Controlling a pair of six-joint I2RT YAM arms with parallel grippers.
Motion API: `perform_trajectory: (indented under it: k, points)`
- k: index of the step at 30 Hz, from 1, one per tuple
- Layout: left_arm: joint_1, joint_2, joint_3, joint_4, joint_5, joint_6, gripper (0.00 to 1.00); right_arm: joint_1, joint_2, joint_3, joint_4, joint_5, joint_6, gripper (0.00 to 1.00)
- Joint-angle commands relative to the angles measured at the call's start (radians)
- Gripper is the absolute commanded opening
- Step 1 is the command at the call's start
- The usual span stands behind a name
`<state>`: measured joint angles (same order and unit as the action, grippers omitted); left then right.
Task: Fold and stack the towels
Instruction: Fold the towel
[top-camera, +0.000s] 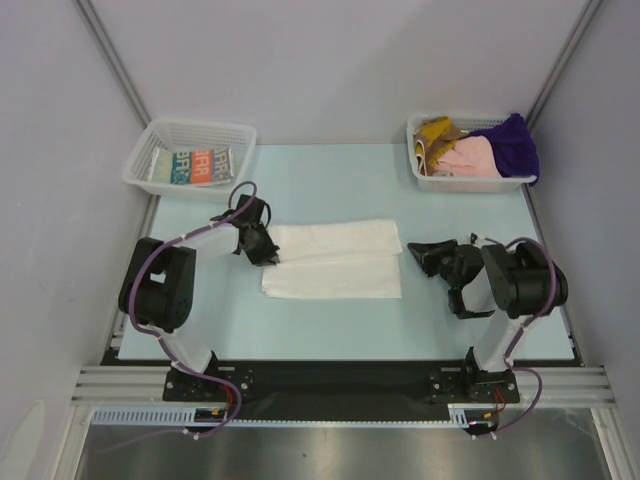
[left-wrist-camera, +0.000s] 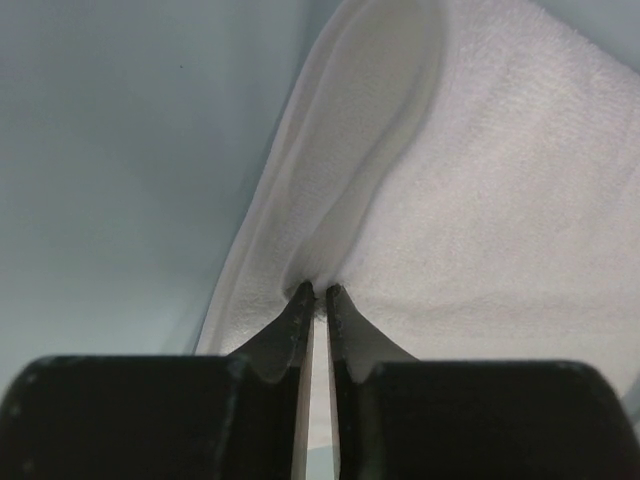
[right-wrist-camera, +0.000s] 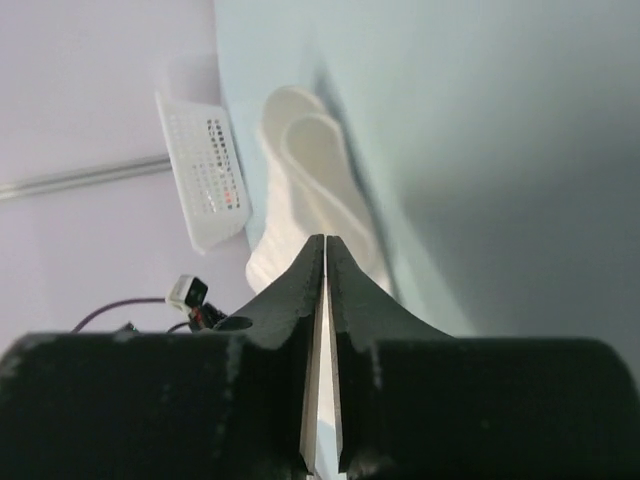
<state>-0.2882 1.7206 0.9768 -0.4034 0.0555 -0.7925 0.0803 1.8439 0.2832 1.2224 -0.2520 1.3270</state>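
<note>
What matters from my seat is how the white towel (top-camera: 335, 260) lies. It is folded into two bands in the middle of the table (top-camera: 330, 185), with its long axis parallel to the near edge. My left gripper (top-camera: 262, 248) sits at the towel's left end, clenched on a pucker of cloth; the left wrist view shows the fabric bunched right at its tips. My right gripper (top-camera: 418, 254) is clamped shut on nothing. It sits just off the towel's right end and points back along that same axis, not touching as far as I can tell. So the towel runs rightward from the left pincer and leftward from the right one. I judge the next fold goes end over end, with the left carrying its end toward the right edge. The right is the nearer arm to pin the free end.
</note>
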Motion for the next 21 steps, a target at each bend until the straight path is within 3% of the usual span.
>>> perform_trajectory:
  k: [1,5,9,13,21]
  points:
    - [0.004,0.039,-0.018,0.031,-0.089,0.051,0.16,-0.004,-0.155,0.051,-0.205,-0.063,-0.148,0.1]
    - [0.004,0.001,-0.006,0.018,-0.098,0.075,0.3,0.001,-0.363,0.122,-0.559,-0.018,-0.323,0.19]
    - [-0.002,-0.047,0.005,0.014,-0.098,0.091,0.53,0.038,-0.494,0.246,-0.922,0.063,-0.481,0.24]
    - [-0.012,-0.087,0.026,-0.009,-0.102,0.101,0.58,0.079,-0.486,0.29,-1.037,0.095,-0.574,0.3]
    - [-0.029,-0.131,0.031,-0.017,-0.088,0.105,0.63,0.145,-0.371,0.312,-1.016,0.066,-0.621,0.39]
